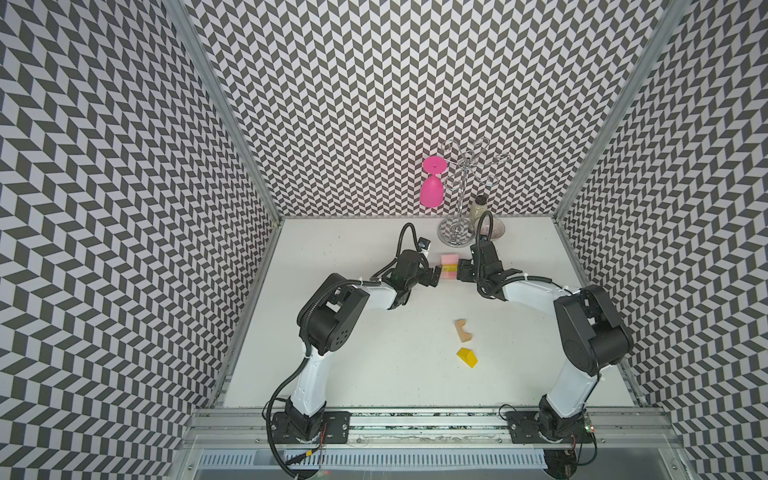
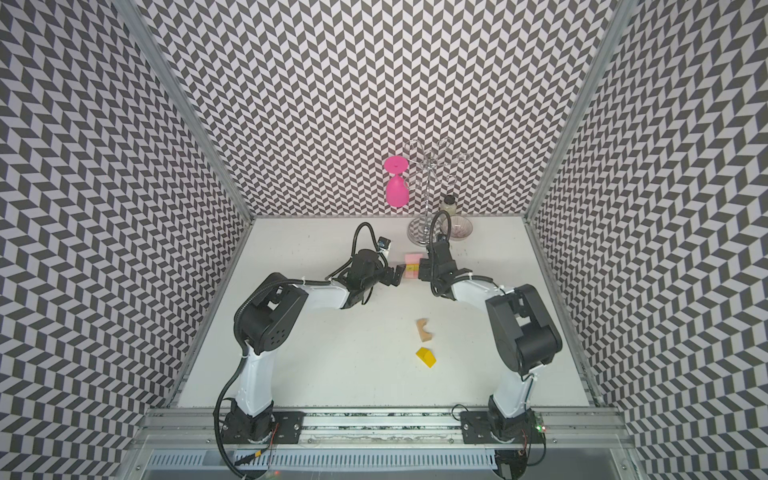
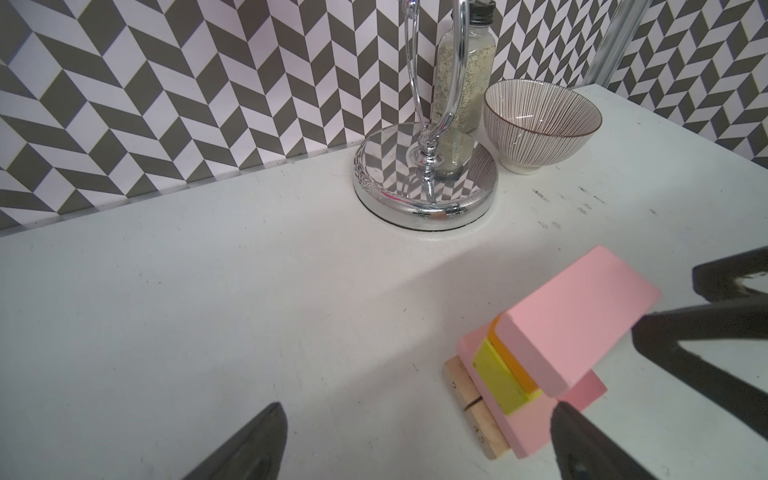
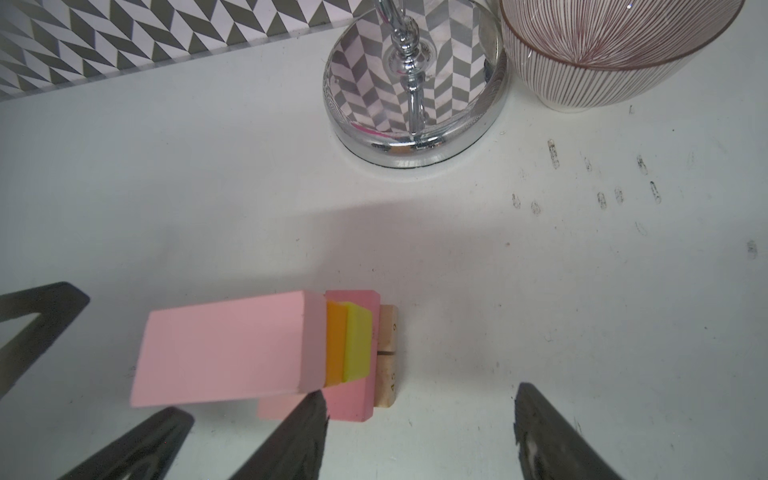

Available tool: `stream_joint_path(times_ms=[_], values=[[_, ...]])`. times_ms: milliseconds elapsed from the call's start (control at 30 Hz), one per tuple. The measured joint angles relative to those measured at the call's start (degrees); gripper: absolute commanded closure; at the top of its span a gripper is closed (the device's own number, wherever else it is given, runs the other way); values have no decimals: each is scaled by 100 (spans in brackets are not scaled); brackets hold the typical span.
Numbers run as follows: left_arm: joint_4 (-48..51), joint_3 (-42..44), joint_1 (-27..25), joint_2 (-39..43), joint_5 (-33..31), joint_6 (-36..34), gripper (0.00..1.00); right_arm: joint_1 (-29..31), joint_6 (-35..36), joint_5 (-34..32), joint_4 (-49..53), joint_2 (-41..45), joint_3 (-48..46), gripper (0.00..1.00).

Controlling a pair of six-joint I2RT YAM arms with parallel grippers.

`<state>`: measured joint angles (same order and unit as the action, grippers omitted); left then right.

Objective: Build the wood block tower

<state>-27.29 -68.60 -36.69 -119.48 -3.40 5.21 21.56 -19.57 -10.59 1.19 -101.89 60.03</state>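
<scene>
Arms, matched pair: left arm (image 1: pixel 309 374), right arm (image 1: pixel 570 388)
- Link shells: glossy white, rounded
- Joint housings (image 1: pixel 332 318): bulky, matte black, with a ring of small holes on the flat face
- Base plates (image 1: pixel 309 426): black, rectangular, small screw heads
- Ribbed conduit (image 1: pixel 279 388): black, running up the left arm
- Cable loop (image 1: pixel 405 232): thin, black, one at each wrist
- Zip ties (image 1: pixel 525 275): white
- Leads (image 1: pixel 309 451): red and yellow, at the left base
- Indicator lights (image 2: pixel 539 428): green and red, at the right base
- Fingers (image 4: pixel 552 440): matte black, tapered
</scene>
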Motion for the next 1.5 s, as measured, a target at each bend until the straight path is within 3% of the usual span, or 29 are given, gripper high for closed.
stream_joint_path(times_ms=[1000,1100,1300,1500], values=[[24,2,39,44,7,-2,1,0,55,153,-249,247,-334,29],[-22,433,42,380,33,0,1,0,70,164,-409,595,-678,29],[-413,1637,33,1858,179,48,0,0,66,98,-660,1429,-1209,28],[-649,2409,-90,3300,264,90,0,-2,-544,-175,-511,2483,-1386,29]])
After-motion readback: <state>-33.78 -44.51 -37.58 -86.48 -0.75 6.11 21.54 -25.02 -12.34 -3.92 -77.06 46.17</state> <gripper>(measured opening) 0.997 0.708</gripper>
